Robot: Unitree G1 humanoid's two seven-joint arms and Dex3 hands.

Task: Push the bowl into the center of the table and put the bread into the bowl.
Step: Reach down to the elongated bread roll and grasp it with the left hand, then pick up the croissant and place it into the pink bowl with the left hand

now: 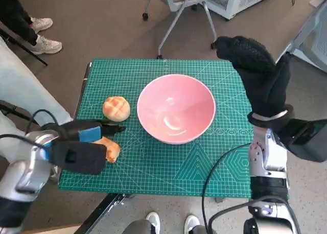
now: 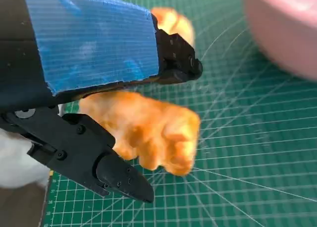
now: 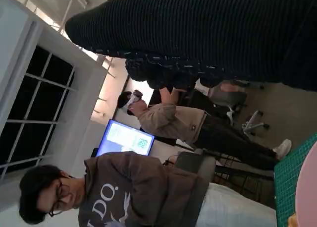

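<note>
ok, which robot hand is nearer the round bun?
Left. The left robot hand sits just below the round bun; the right robot hand is raised beyond the bowl.

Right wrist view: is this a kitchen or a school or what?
Probably an office or lab, not a kitchen. There's a lit monitor, rolling office chairs, and a green cutting mat covering the small table.

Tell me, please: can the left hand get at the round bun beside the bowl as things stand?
Probably not directly: the left hand already grips another bread piece. The round bun lies just beyond it, nothing between.
</note>
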